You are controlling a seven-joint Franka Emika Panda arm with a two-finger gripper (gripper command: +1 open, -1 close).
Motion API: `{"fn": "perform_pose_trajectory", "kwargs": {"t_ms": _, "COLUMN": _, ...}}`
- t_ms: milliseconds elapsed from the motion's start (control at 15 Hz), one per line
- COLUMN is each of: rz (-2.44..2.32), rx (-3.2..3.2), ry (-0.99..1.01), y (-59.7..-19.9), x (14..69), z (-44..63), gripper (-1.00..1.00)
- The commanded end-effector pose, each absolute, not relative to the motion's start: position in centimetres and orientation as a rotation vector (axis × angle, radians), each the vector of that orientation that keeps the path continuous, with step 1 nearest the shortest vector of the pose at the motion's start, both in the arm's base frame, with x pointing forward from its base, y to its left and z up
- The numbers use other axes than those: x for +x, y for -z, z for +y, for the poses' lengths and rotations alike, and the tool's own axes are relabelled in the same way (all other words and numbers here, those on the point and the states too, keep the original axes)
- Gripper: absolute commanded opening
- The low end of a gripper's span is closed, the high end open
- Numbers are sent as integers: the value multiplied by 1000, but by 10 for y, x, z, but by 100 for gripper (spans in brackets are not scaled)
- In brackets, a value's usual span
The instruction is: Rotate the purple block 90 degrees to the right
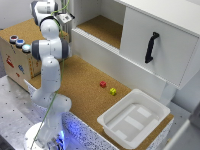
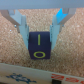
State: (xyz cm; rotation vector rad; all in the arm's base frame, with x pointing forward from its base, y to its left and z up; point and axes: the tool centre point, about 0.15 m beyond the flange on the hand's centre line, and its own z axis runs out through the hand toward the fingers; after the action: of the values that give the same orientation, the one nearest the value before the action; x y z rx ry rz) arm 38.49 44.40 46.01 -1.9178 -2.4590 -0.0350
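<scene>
Item: dark purple block with yellow markings [image 2: 39, 45], held above the cork-topped table [image 1: 85, 82].

Position: directly between the jaws of the gripper [image 2: 40, 26], with one finger beside each of its side faces.

Jaws: closed on the block.

Long axis: appears to run along the fingers.

Judgement: block centred, so twisting the wrist rightward should suffice.

Nearby: a printed box edge [image 2: 35, 75] just beyond the block.
</scene>
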Motion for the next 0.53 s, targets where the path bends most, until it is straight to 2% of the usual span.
{"fn": "perform_pose_trajectory", "kwargs": {"t_ms": 0, "rz": -2389, "rx": -1933, "ry": -83, "y": -481, "x": 389, "z": 457, "gripper": -100}}
{"fn": "perform_pose_trajectory", "kwargs": {"t_ms": 133, "rz": -2271, "rx": -2029, "ry": -105, "y": -480, "x": 390, "z": 464, "gripper": -100}}
{"fn": "perform_pose_trajectory", "kwargs": {"t_ms": 467, "rz": -1726, "rx": -2380, "ry": -5, "y": -484, "x": 373, "z": 472, "gripper": -100}}
